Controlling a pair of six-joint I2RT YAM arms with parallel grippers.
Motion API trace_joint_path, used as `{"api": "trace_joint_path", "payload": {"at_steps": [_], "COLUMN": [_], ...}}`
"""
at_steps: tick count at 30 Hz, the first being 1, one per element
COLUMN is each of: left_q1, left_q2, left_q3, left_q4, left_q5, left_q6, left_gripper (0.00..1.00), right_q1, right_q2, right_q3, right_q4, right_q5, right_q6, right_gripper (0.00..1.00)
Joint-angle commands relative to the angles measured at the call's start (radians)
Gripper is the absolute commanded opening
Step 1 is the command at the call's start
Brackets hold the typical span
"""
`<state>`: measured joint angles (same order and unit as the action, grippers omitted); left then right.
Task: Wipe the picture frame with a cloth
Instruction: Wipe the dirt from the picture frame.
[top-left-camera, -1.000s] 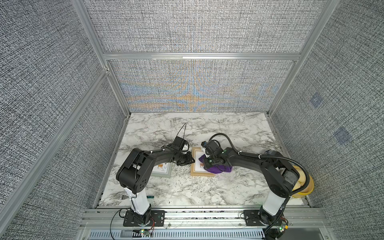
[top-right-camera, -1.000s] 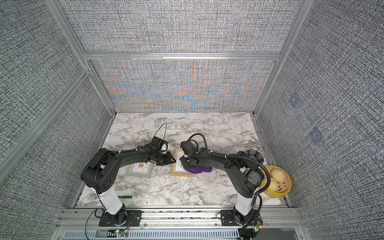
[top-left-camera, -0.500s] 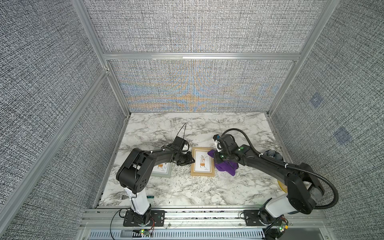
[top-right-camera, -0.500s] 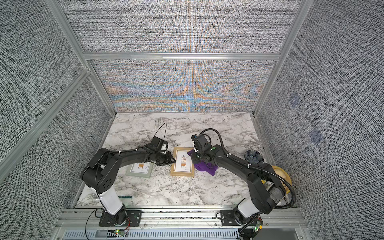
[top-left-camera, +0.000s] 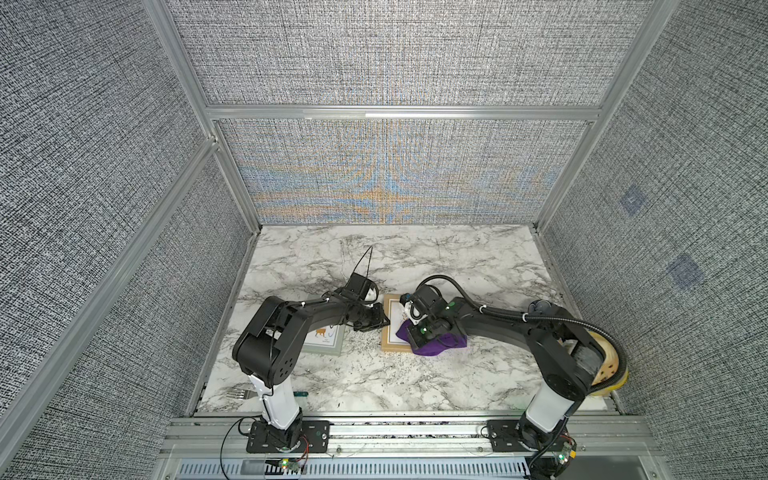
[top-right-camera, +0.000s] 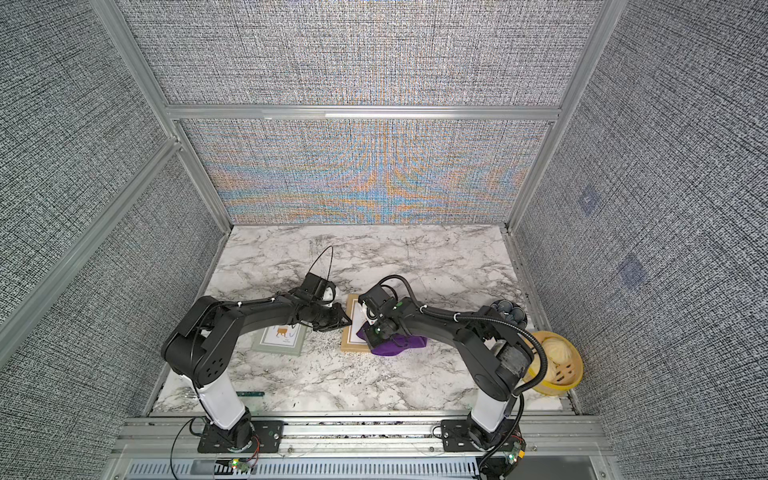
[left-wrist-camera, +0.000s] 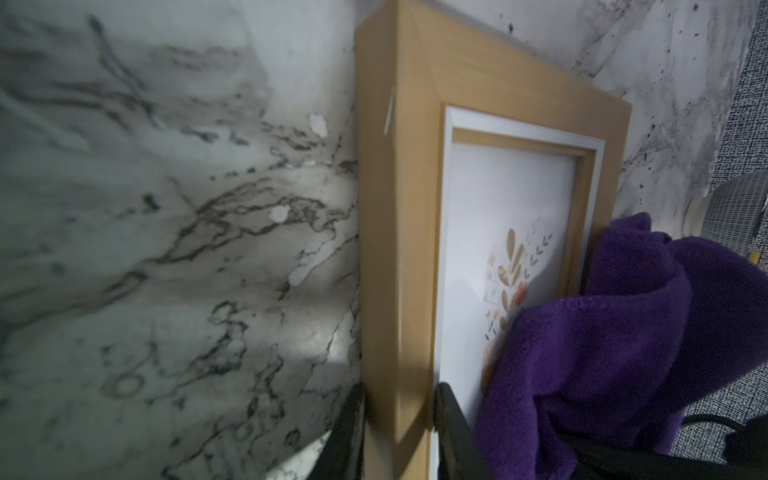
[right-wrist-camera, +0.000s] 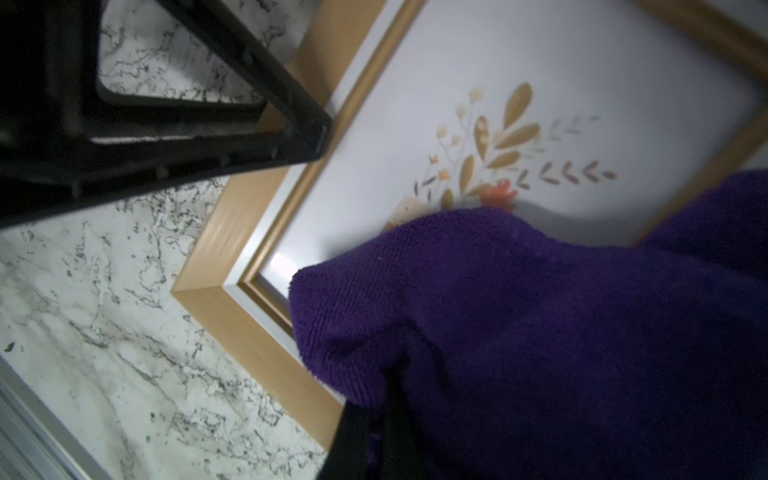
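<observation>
Two frames lie on the table (top-left-camera: 374, 382) in a top view: the wooden picture frame (top-left-camera: 392, 334) in the middle and a grey-green frame (top-left-camera: 328, 340) near it, partly under the left arm. One cloth (top-left-camera: 440, 344) is bunched over the wooden frame's near right corner and spills onto the marble. Of the two hands, the left hand (top-left-camera: 380, 322) meets that frame's left edge and the right hand (top-left-camera: 417, 338) presses on the cloth. In the left wrist view the left hand (left-wrist-camera: 397, 419) is narrowly open, its jaws clamped either side of the wooden rail. In the right wrist view the right hand (right-wrist-camera: 374, 440) is closed tight on a fold of cloth lying on the glass (right-wrist-camera: 415, 104). To wipe well, I judge, the brace should be firm while the cloth sweeps flat across glass and rails without snagging the raised inner lip.
</observation>
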<state>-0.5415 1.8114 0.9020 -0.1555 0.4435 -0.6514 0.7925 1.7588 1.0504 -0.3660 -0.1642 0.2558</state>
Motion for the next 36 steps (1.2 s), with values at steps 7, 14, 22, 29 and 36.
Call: {"api": "trace_joint_path", "payload": {"at_steps": [7,14,22,29,36], "left_q1": [-0.002,-0.002,-0.002,-0.003,-0.002], "left_q2": [0.045,0.046,0.054,0.057,0.057], "left_q3": [-0.03,-0.03,-0.019,-0.022,-0.033], "left_q4": [-0.276,-0.28,-0.279,-0.277,-0.274], "left_q5": [-0.174,-0.177,-0.174,-0.177,-0.173], "left_q6": [0.022,0.027,0.027,0.021,0.021], "left_gripper": [0.08,0.08,0.08,0.08,0.08], "right_q1": [-0.025,-0.088,0.012,0.024,-0.019], "right_q2": [0.091,0.075,0.004,0.097,0.169], "right_q3": [0.068,0.097,0.015,0.076,0.172], "right_q4": [0.011,0.038,0.006,-0.012,-0.017], "right_q5": [0.139,0.185,0.018,0.098,0.241], "right_q6": [0.1,0.156,0.039,0.067,0.156], "right_gripper": [0.0,0.0,0.0,0.0,0.0]}}
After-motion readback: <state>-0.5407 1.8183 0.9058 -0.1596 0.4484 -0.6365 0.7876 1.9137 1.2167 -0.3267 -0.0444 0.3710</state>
